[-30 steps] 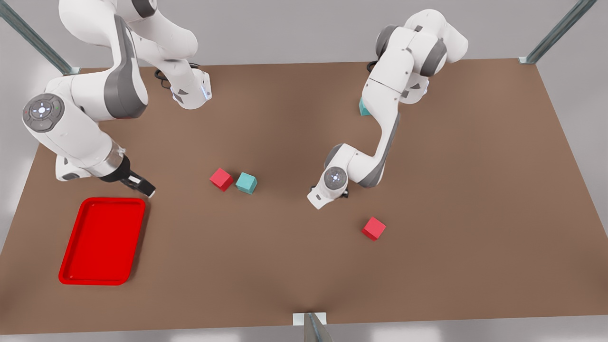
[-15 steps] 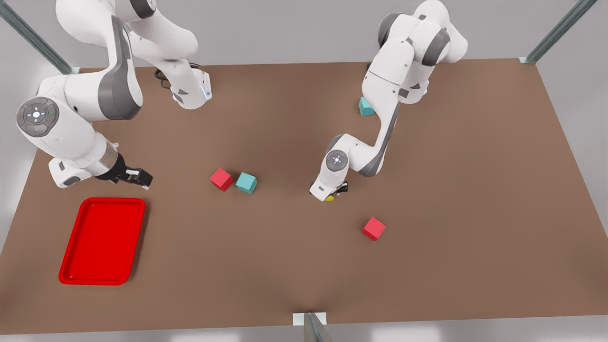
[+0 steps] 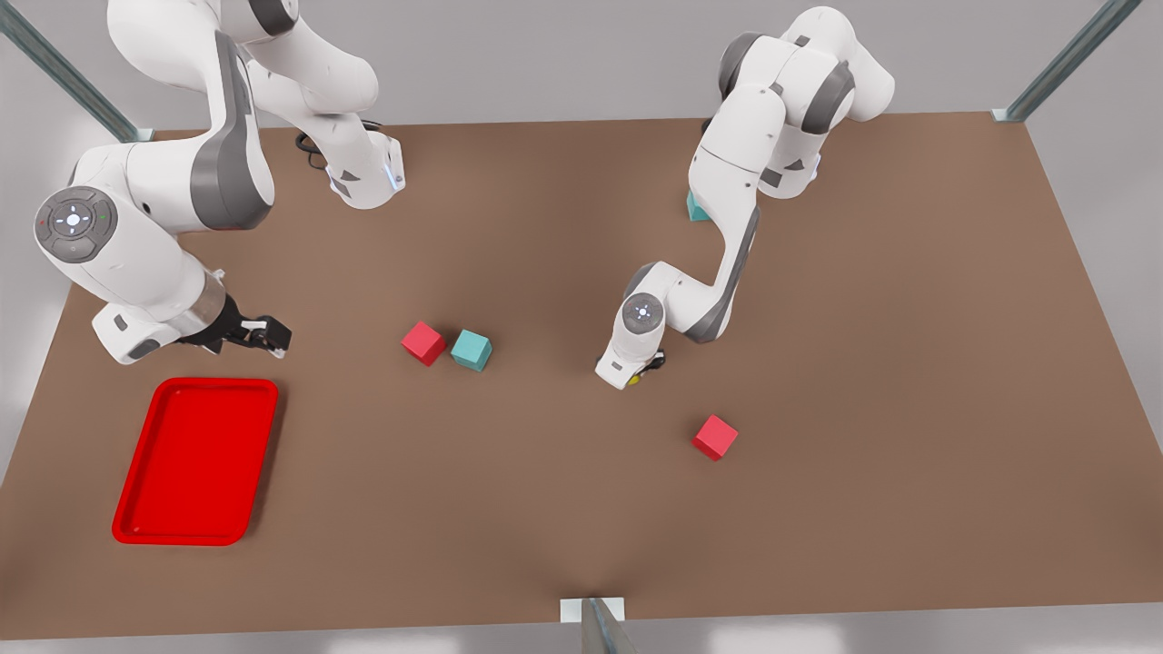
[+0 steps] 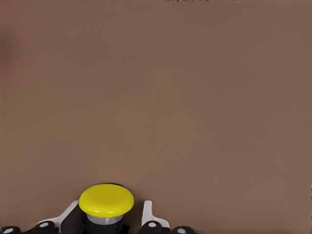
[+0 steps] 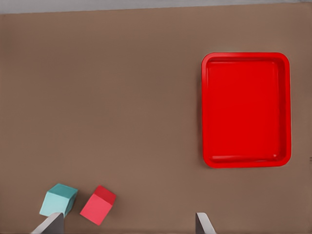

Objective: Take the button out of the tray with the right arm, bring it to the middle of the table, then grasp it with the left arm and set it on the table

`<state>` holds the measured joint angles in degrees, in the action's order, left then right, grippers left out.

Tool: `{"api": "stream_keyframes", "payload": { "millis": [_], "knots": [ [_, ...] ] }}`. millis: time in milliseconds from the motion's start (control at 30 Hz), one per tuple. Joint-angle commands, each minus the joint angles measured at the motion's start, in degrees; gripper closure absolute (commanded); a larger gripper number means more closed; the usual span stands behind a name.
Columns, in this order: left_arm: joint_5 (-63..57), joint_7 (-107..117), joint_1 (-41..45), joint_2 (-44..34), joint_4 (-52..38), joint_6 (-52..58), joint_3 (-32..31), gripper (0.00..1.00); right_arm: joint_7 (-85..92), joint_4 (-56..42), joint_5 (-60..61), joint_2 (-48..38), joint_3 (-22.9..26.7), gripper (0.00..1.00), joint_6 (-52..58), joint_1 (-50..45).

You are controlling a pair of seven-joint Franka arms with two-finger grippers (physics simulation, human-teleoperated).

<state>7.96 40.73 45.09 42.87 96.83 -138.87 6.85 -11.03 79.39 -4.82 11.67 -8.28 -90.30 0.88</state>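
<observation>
Gripping the button [image 4: 106, 201] between its fingers, the left gripper [image 3: 647, 368] hovers mid-table [image 3: 545, 227]; the right gripper [image 3: 259, 334], fingers spread, hangs beside the tray [image 3: 195, 461]

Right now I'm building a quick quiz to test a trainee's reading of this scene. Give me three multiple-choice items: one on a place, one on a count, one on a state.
1. Where is the button?
A at the right hand
B at the left hand, near the middle of the table
C at the table's front edge

2. How many red cubes are on the table?
A one
B two
C three

3. The right hand is:
A open
B shut on the button
C shut on a cube

Key:
1. B, the yellow cap shows at that hand.
2. B, one sits beside a teal cube and one sits alone.
3. A, its fingers stand wide apart with nothing between them.
</observation>
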Motion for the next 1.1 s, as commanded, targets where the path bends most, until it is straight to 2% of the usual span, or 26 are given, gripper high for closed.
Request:
{"api": "stream_keyframes", "payload": {
  "millis": [0,33,133,367,433,500,567,600,667,733,767,867,1067],
  "knots": [
    [0.0,2.7,0.0,-0.1,-0.1,0.2,0.0,0.41,5.6,0.0,-0.2,-0.1,0.0,0.00,0.0,0.1],
    [0.0,2.7,0.0,-0.1,-0.1,0.3,0.0,0.49,5.6,0.0,-0.2,-0.1,0.0,0.00,0.0,0.0],
    [0.0,2.7,-0.1,0.0,-0.2,0.3,0.0,0.54,5.7,0.0,-0.1,-0.1,-0.1,0.00,0.0,0.1],
    [0.5,3.8,-0.5,-0.2,-3.3,3.9,0.2,0.55,5.0,0.0,0.2,2.0,0.0,0.00,-0.3,3.2],
    [0.0,15.2,0.3,-1.7,-5.1,7.6,3.3,0.55,5.0,0.0,0.4,2.3,0.0,0.00,-0.2,5.2],
    [-0.4,37.0,6.7,-2.8,-5.5,9.1,11.3,0.54,5.1,0.2,0.3,2.3,0.0,0.00,0.2,5.4],
    [-1.0,67.6,15.0,-2.8,-6.7,14.2,21.8,0.54,5.1,0.3,0.3,2.3,0.0,0.00,0.2,5.5],
    [-4.6,79.0,16.6,-2.7,-6.9,18.3,24.3,0.54,5.1,0.3,0.3,2.3,0.0,0.00,0.3,5.7],
    [-18.5,101.4,16.6,-2.2,-7.6,33.0,24.5,0.54,5.1,0.4,0.3,2.3,0.0,0.00,0.4,6.0],
    [-28.0,110.0,18.4,-0.2,-9.1,52.6,24.3,0.54,5.1,0.3,0.3,2.3,0.0,0.00,0.3,6.0],
    [-29.1,112.0,19.1,-0.1,-9.1,56.5,24.3,0.54,5.1,0.3,0.3,2.3,0.0,0.00,0.4,6.1],
    [-29.4,116.7,22.5,1.4,-8.9,62.2,24.2,0.54,5.2,0.3,0.3,2.3,0.0,0.00,0.4,6.1],
    [-41.7,121.3,24.9,10.4,-8.8,63.5,24.1,0.54,5.2,0.3,0.3,2.3,0.0,0.00,0.4,6.2]
  ]
}}
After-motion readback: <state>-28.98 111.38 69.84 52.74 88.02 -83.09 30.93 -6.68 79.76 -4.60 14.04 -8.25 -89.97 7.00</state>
